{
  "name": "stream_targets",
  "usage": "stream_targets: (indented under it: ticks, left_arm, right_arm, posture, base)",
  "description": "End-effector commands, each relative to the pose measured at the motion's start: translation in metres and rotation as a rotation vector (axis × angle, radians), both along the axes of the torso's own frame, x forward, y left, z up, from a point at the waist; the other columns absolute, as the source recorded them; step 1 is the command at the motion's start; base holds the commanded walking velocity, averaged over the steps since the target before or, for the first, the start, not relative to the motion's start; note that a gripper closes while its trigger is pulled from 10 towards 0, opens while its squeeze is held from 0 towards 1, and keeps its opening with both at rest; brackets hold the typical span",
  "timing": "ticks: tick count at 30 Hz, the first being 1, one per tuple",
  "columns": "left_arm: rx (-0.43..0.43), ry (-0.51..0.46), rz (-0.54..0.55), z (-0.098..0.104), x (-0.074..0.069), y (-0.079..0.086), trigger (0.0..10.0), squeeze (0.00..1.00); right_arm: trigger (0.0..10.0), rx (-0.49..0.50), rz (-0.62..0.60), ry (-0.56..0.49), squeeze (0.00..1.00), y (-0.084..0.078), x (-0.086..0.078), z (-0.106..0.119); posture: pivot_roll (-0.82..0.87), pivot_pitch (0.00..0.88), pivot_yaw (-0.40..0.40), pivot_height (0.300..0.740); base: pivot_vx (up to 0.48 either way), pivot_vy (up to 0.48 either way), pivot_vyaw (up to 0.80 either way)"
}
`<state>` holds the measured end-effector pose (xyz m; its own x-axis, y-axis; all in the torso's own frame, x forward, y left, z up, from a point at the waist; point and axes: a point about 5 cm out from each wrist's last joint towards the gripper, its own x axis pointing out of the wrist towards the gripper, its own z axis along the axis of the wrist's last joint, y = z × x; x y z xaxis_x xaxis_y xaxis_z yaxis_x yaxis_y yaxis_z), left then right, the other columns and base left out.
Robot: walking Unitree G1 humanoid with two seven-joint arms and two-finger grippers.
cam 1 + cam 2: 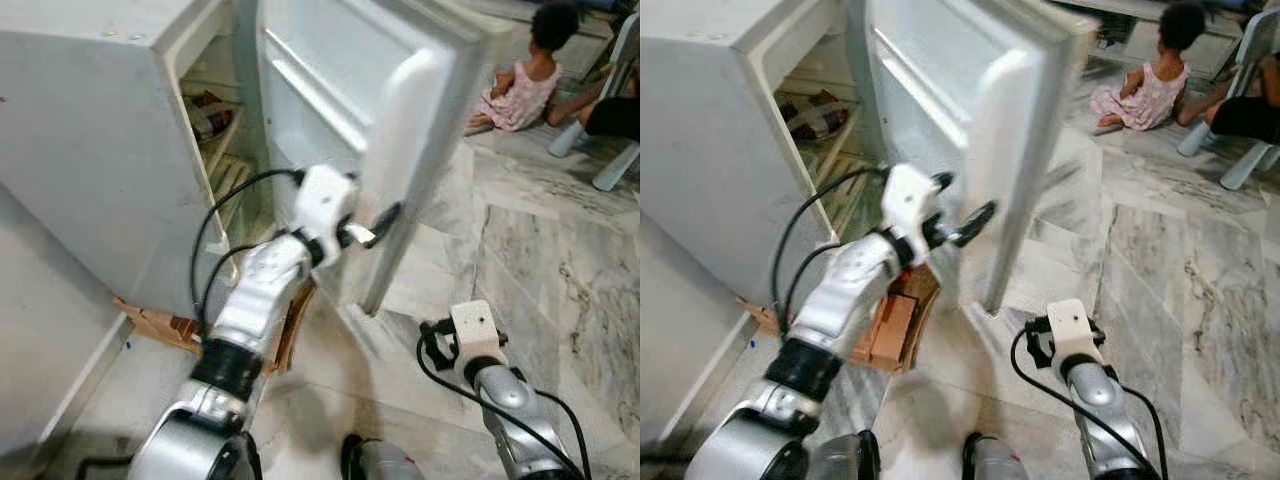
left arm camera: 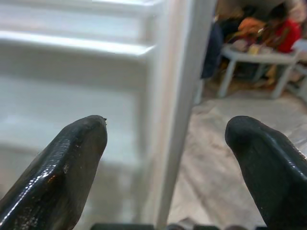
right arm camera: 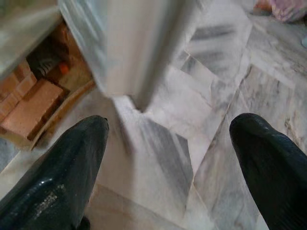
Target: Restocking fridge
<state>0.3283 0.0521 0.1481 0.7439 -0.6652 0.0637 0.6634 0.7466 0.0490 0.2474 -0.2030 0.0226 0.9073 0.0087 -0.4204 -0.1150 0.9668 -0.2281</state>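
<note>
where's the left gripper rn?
In the left eye view, the left gripper is raised at centre frame, its open fingers in front of the inner side of the open fridge door.

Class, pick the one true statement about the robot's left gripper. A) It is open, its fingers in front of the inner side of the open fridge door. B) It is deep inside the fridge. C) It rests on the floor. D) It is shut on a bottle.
A: the left gripper is open, its fingers in front of the fridge door's inner side.
</note>
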Motion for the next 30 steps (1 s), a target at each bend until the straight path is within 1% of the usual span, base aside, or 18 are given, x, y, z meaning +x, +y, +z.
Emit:
stream_targets:
  ticks: [1, 2, 3, 5, 6, 7, 8, 11, 13, 14, 17, 18, 20, 22, 25, 30]
  left_arm:
    - [0.007, 0.019, 0.067, -0.006, -0.003, 0.02, 10.0, 0.0]
    - [0.011, 0.053, 0.123, -0.015, -0.006, 0.038, 10.0, 0.0]
    - [0.006, 0.072, 0.152, -0.02, -0.007, 0.047, 10.0, 0.0]
    - [0.008, 0.131, 0.261, -0.037, -0.015, 0.077, 10.0, 0.0]
    - [0.019, 0.147, 0.305, -0.045, -0.019, 0.089, 10.0, 0.0]
    - [0.046, 0.18, 0.383, -0.059, -0.031, 0.11, 10.0, 0.0]
    - [0.055, 0.19, 0.405, -0.063, -0.035, 0.116, 10.0, 0.0]
    - [0.061, 0.197, 0.454, -0.068, -0.045, 0.126, 10.0, 0.0]
    - [0.042, 0.208, 0.501, -0.069, -0.049, 0.133, 10.0, 0.0]
    - [0.025, 0.219, 0.549, -0.07, -0.053, 0.139, 10.0, 0.0]
    - [0.009, 0.227, 0.612, -0.072, -0.055, 0.147, 10.0, 0.0]
    - [0.004, 0.225, 0.621, -0.072, -0.055, 0.148, 10.0, 0.0]
    - [-0.006, 0.211, 0.63, -0.068, -0.052, 0.147, 10.0, 0.0]
    - [0.005, 0.177, 0.608, -0.061, -0.046, 0.143, 10.0, 0.0]
    - [0.003, 0.154, 0.594, -0.056, -0.042, 0.14, 10.0, 0.0]
    - [0.014, 0.155, 0.594, -0.055, -0.039, 0.139, 10.0, 0.0]
  right_arm:
    - [10.0, 0.002, 0.001, -0.053, 0.0, 0.0, 0.001, 0.007]
    - [10.0, -0.007, 0.018, -0.073, 0.0, 0.001, 0.001, 0.009]
    - [10.0, -0.007, 0.019, -0.085, 0.0, 0.002, 0.001, 0.01]
    - [10.0, 0.028, 0.017, -0.121, 0.0, 0.005, 0.001, 0.015]
    - [10.0, 0.038, 0.016, -0.139, 0.0, 0.006, 0.002, 0.017]
    - [10.0, 0.069, -0.014, -0.18, 0.0, 0.005, 0.006, 0.023]
    - [10.0, 0.08, -0.023, -0.191, 0.0, 0.005, 0.008, 0.025]
    - [10.0, 0.097, -0.03, -0.229, 0.0, 0.008, 0.013, 0.031]
    - [10.0, 0.094, 0.009, -0.254, 0.0, 0.015, 0.016, 0.035]
    - [10.0, 0.09, 0.034, -0.273, 0.0, 0.019, 0.017, 0.038]
    - [10.0, 0.093, 0.039, -0.285, 0.0, 0.021, 0.018, 0.04]
    - [10.0, 0.094, 0.034, -0.287, 0.0, 0.021, 0.019, 0.04]
    - [10.0, 0.098, 0.026, -0.306, 0.0, 0.021, 0.022, 0.043]
    - [10.0, 0.107, 0.027, -0.325, 0.0, 0.024, 0.026, 0.047]
    - [10.0, 0.12, 0.025, -0.344, 0.0, 0.027, 0.029, 0.05]
    - [10.0, 0.118, 0.023, -0.35, 0.0, 0.03, 0.029, 0.049]
  posture:
    - [-0.01, 0.108, -0.037, 0.74]
    - [-0.01, 0.105, -0.032, 0.74]
    - [-0.02, 0.103, -0.03, 0.74]
    - [-0.02, 0.099, -0.028, 0.74]
    - [-0.02, 0.099, -0.027, 0.74]
    - [-0.02, 0.099, -0.031, 0.74]
    - [-0.01, 0.099, -0.032, 0.74]
    - [0.0, 0.099, -0.034, 0.74]
    - [0.0, 0.097, -0.03, 0.74]
    - [-0.01, 0.096, -0.033, 0.74]
    - [-0.01, 0.102, -0.036, 0.74]
    - [-0.01, 0.114, -0.035, 0.74]
    - [-0.01, 0.108, -0.035, 0.74]
    - [-0.01, 0.106, -0.034, 0.74]
    - [-0.01, 0.104, -0.033, 0.74]
    - [-0.01, 0.088, -0.027, 0.74]
  base:
    - [0.0, 0.0, 0.0]
    - [0.0, 0.0, 0.0]
    - [0.0, 0.0, 0.0]
    - [0.0, 0.0, 0.0]
    - [0.0, 0.0, 0.0]
    - [0.0, 0.0, 0.0]
    - [0.0, 0.0, 0.0]
    - [0.0, -0.246, 0.0]
    - [0.0, -0.277, 0.0]
    - [0.255, -0.315, -0.8]
    - [0.282, -0.355, -0.8]
    - [0.292, -0.379, -0.8]
    - [0.311, -0.36, -0.8]
    - [0.309, -0.364, -0.8]
    - [0.339, -0.336, -0.8]
    - [0.391, -0.273, -0.8]
